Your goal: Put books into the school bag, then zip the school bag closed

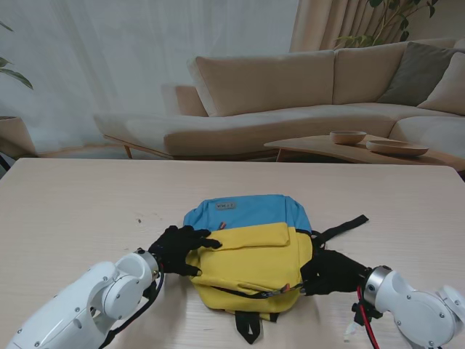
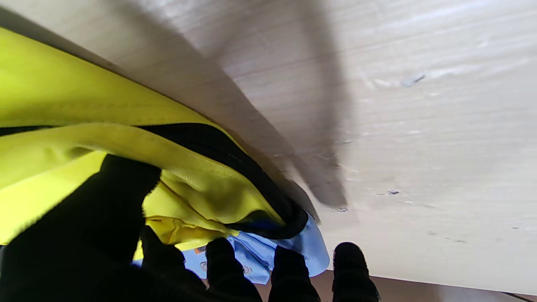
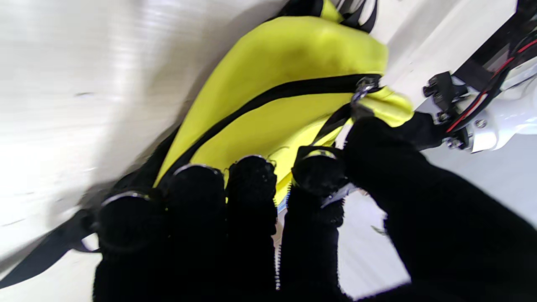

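I have the school bag (image 1: 251,251) lying flat on the pale wooden table (image 1: 73,203), near my edge and roughly centred between the two arms, its blue half farther from me and its yellow half nearer. My left hand (image 1: 178,249) is on the bag's left side, its black-gloved fingers (image 2: 220,260) curled over the yellow fabric and the blue edge beneath it, so I read it as clamped on the bag. From the left wrist I see the thumb pressed into the yellow cloth beside a dark zipper band (image 2: 235,163). My right hand (image 1: 330,270) is at the bag's right side, touching it where the black zipper line (image 1: 251,293) ends. In the right wrist view the thumb and forefinger meet right at the metal zipper pull (image 3: 363,89), though blur keeps me from telling whether they actually pinch it. A black strap (image 1: 341,227) trails off the bag to the right. No books are visible to me.
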You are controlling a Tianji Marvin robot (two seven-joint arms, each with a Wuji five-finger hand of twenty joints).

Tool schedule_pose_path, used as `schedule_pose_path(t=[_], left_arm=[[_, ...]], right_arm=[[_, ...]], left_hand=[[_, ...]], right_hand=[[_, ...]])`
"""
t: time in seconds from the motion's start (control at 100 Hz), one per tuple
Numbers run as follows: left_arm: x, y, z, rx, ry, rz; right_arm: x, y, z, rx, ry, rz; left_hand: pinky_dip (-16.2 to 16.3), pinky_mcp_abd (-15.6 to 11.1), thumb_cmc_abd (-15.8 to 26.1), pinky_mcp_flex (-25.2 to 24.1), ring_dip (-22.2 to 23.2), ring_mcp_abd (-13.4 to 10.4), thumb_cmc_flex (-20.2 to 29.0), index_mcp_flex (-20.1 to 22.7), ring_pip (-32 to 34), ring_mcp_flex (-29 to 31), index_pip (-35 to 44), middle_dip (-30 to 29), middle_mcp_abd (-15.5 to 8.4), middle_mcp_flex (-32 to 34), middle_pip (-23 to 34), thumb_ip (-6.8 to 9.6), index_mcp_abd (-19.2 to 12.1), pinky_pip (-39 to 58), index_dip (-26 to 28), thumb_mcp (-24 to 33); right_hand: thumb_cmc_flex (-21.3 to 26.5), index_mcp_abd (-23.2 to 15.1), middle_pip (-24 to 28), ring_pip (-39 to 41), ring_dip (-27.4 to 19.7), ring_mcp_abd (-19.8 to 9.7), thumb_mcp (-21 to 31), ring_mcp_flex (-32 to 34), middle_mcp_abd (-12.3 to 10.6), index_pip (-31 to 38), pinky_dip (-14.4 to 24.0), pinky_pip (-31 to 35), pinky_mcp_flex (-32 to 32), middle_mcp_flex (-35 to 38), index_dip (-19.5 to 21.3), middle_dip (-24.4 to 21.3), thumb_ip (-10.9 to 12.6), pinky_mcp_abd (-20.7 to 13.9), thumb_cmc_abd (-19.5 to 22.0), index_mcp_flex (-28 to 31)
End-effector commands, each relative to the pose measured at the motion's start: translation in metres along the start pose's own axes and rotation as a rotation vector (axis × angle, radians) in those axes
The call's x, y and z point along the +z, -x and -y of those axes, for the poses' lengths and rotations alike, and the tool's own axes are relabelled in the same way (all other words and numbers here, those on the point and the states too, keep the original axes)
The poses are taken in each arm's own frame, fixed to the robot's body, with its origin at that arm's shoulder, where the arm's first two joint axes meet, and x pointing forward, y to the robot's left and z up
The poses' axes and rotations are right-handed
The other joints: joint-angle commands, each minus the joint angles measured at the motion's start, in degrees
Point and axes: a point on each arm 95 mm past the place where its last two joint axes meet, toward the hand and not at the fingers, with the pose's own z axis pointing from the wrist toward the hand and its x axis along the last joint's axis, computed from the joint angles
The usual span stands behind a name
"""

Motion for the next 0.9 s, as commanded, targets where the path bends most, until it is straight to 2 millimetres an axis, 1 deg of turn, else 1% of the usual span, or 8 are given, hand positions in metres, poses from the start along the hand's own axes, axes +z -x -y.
schedule_pose_path(t=[0.0, 0.27, 0.48, 0.57, 0.66, 0.74, 0.77, 0.89], left_arm=[[-0.003, 0.011, -0.025, -0.005, 0.084, 0.041], [-0.005, 0.012, -0.024, -0.004, 0.079, 0.045], [-0.009, 0.012, -0.021, -0.019, 0.062, 0.047], [-0.015, 0.007, -0.012, -0.041, 0.034, 0.029], [-0.022, 0.002, 0.0, -0.072, -0.002, 0.003], [-0.028, -0.005, 0.012, -0.099, -0.026, -0.026], [-0.029, -0.007, 0.016, -0.112, -0.035, -0.037], [-0.029, -0.017, 0.032, -0.191, -0.071, -0.085]], right_arm=[[-0.003, 0.013, -0.003, 0.013, 0.005, 0.046], [-0.014, 0.038, -0.022, 0.016, 0.071, 0.129], [-0.017, 0.042, -0.021, 0.047, 0.082, 0.131], [-0.015, 0.039, -0.017, 0.056, 0.076, 0.112], [-0.012, 0.035, -0.014, 0.062, 0.07, 0.097], [-0.01, 0.033, -0.012, 0.066, 0.065, 0.088], [-0.009, 0.032, -0.011, 0.067, 0.064, 0.086], [-0.007, 0.031, -0.009, 0.07, 0.059, 0.081]], left_hand=[[0.4, -1.6, -3.4, -0.6, -0.4, 0.9, 3.6, 0.3, -0.6, -1.0, 0.7, 2.1, 4.0, 1.3, 2.6, 0.77, 6.7, -1.6, 2.7, 6.3], [0.2, -1.6, -3.3, -0.6, -0.4, 1.0, 3.7, 0.3, -0.6, -1.0, -0.3, 2.2, 4.0, 1.3, 2.6, 0.82, 6.9, -1.7, 3.6, 6.1], [0.1, -1.4, -2.7, -0.6, -0.3, 1.1, 3.5, 0.4, -0.6, -1.0, -0.5, 2.2, 4.2, 1.4, 2.8, 0.79, 7.1, -1.8, 4.3, 5.7], [-0.1, -0.6, -1.7, -0.7, -0.3, 1.7, 2.9, 0.8, -0.6, -1.1, 0.1, 2.3, 4.8, 1.5, 3.0, 0.73, 7.2, -2.0, 4.9, 4.6], [-0.3, 0.6, -0.5, -0.8, 0.0, 2.6, 2.7, 1.4, -0.4, -1.1, 2.3, 2.1, 6.4, 1.8, 3.7, 0.96, 8.0, -2.1, 5.7, 2.3], [-0.3, 1.1, 0.8, -1.0, 0.6, 3.7, 2.4, 1.5, -0.2, -1.3, 4.1, 1.8, 7.8, 1.9, 4.4, 1.1, 8.7, -2.0, 5.1, 0.5], [-0.3, 1.3, 1.5, -1.0, 1.3, 3.9, 3.2, 1.5, -0.1, -1.4, 5.0, 1.3, 8.1, 2.0, 4.9, 1.46, 9.2, -2.1, 3.3, -1.8], [-0.6, 2.0, 2.5, -1.1, 1.6, 4.6, 2.9, 1.6, -0.1, -1.5, 7.1, 0.8, 9.4, 2.4, 5.7, 1.56, 10.1, -2.3, 2.5, -3.6]], right_hand=[[-2.6, 0.3, 1.5, 2.2, 0.4, 0.4, -0.7, 1.4, -1.8, 4.0, -0.7, 4.9, 1.1, 0.1, 1.4, 0.7, 1.2, -0.3, 0.0, 3.6], [-2.6, 0.5, 1.5, 2.1, 0.4, 0.4, -0.7, 1.3, -1.8, 4.0, -0.7, 4.8, 1.1, 0.1, 1.3, 0.7, 1.1, -0.1, 0.0, 3.6], [-2.5, 0.7, 1.5, 2.1, 0.4, 1.0, -0.6, 1.2, -1.5, 4.0, -0.6, 4.7, 0.9, 0.1, 1.2, 0.7, 1.0, 0.3, -0.3, 3.6], [-2.6, 0.7, 1.4, 2.1, 0.4, 1.0, -0.6, 1.2, -1.7, 3.9, -0.6, 4.7, 0.9, 0.0, 1.2, 0.7, 1.0, 0.2, -0.2, 3.6], [-2.6, 0.6, 1.4, 2.1, 0.4, 1.0, -0.6, 1.2, -1.7, 3.9, -0.6, 4.7, 1.0, 0.0, 1.1, 0.7, 1.0, 0.1, -0.2, 3.6], [-2.5, 0.6, 1.4, 2.1, 0.4, 1.0, -0.6, 1.2, -1.7, 3.9, -0.6, 4.7, 1.0, 0.1, 1.1, 0.7, 0.9, 0.1, -0.3, 3.6], [-2.5, 0.5, 1.4, 2.1, 0.4, 1.0, -0.6, 1.2, -1.7, 3.9, -0.6, 4.7, 1.0, 0.1, 1.1, 0.7, 0.9, 0.1, -0.3, 3.6], [-2.5, 0.5, 1.4, 2.1, 0.4, 0.9, -0.6, 1.2, -1.6, 3.9, -0.6, 4.7, 1.0, 0.1, 1.1, 0.7, 0.9, 0.1, -0.3, 3.6]])
